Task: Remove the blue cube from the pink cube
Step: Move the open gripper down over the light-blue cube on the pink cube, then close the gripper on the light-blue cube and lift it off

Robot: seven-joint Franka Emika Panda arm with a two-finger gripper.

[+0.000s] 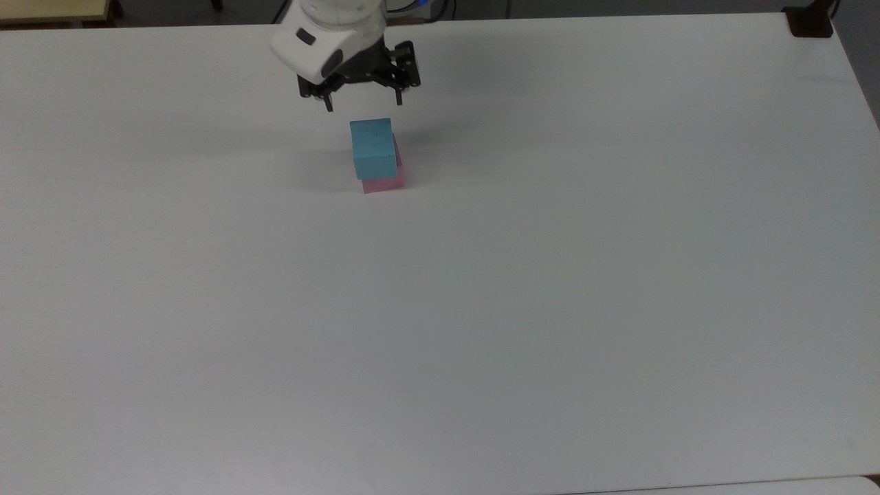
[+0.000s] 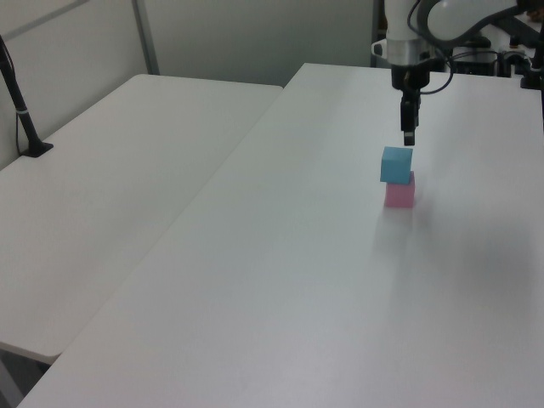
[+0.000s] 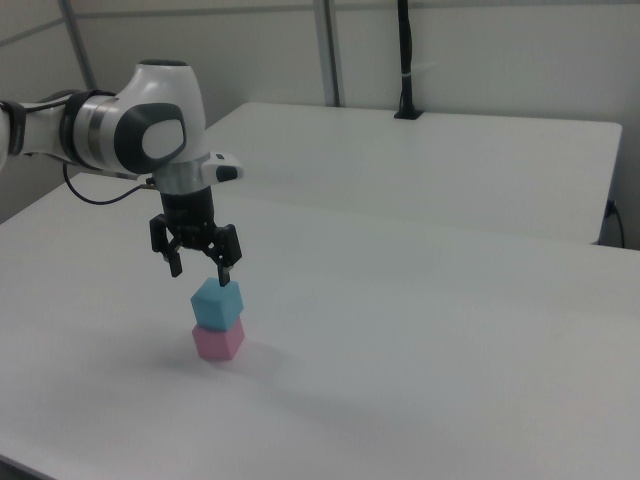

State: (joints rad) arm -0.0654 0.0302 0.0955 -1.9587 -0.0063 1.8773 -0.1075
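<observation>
Plain white desk [image 1: 550, 309], nothing fancy. The blue cube [image 1: 373, 148] sits stacked on the pink cube [image 1: 385, 183], a bit off-center. The gripper [image 3: 199, 271] hangs just above the blue one, fingers spread wide, touching nothing.

The blue cube [image 1: 373, 148] rests on the pink cube [image 1: 383, 182], offset toward the top view's left so that pink shows along its right and lower edges. The stack stands on the white bench [image 1: 550, 309]. The end effector [image 1: 364, 105], fingers spread apart, hangs near the blue cube's upper edge without touching it. A black clamp [image 1: 810, 20] sits at the bench's upper right corner.
</observation>
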